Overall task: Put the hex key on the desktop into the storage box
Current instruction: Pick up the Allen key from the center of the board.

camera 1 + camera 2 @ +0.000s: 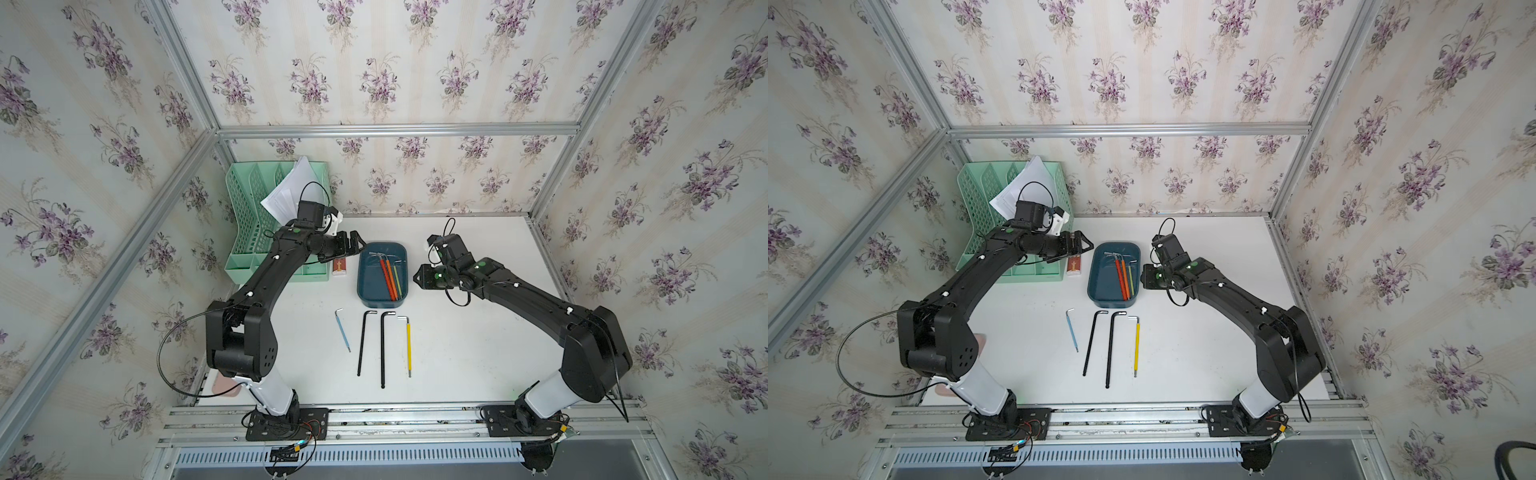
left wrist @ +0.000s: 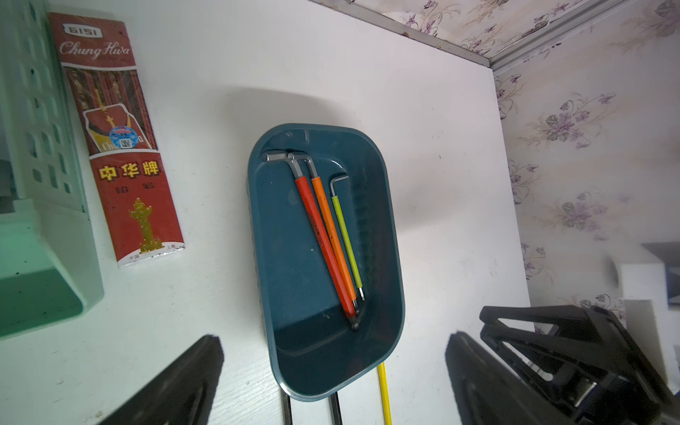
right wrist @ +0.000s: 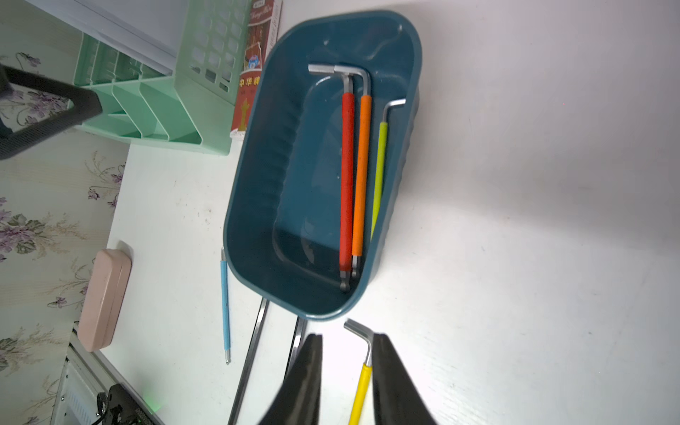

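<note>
The teal-blue storage box (image 1: 366,286) (image 1: 1100,286) stands mid-desktop (image 1: 457,353) and holds a red (image 2: 323,239), an orange (image 2: 333,228) and a green hex key (image 2: 346,239). In front of it, a blue (image 1: 343,330), two black (image 1: 363,343) (image 1: 382,349) and a yellow hex key (image 1: 408,347) lie side by side on the table. My left gripper (image 1: 359,245) (image 2: 335,340) hovers at the box's far left corner, wide open and empty. My right gripper (image 1: 417,276) (image 3: 347,336) hangs beside the box's right wall, fingers a little apart, gripping nothing. The yellow key (image 3: 362,382) shows through the gap, on the table below.
A mint-green mesh organizer (image 1: 257,232) with papers (image 1: 286,191) stands at the back left, and a red pencil box (image 1: 339,266) lies between it and the storage box. A pink case (image 3: 103,298) rests at the front left corner. Aluminium rails (image 1: 544,253) edge the table.
</note>
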`<state>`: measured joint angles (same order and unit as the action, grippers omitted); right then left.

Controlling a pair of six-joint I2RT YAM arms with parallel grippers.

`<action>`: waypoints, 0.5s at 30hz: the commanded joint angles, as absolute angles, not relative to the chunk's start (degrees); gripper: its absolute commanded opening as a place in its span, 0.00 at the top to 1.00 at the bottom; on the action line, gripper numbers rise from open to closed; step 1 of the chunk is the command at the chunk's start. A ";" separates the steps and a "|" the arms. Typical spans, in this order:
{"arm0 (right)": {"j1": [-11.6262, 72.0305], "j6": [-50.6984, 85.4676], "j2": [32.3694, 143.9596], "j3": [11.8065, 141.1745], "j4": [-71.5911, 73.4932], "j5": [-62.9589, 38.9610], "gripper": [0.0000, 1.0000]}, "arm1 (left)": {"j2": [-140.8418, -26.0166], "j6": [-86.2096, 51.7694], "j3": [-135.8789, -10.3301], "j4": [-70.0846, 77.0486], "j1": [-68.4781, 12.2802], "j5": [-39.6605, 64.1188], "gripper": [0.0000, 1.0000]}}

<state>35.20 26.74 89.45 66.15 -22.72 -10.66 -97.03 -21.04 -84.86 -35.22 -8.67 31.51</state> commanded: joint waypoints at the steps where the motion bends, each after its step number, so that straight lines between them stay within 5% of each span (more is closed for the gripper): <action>1: 35.38 30.20 86.66 61.21 -21.93 -11.22 0.71 | -96.59 -21.23 -84.95 -35.01 -8.79 31.97 0.01; 15: 43.99 37.00 85.41 53.03 -24.66 -1.14 0.72 | -96.02 -21.07 -84.46 -34.78 -8.85 30.76 0.01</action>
<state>42.54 34.68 85.43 53.08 -23.05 -6.33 -95.79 -21.04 -84.42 -35.09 -8.78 30.65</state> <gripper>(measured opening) 0.285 0.992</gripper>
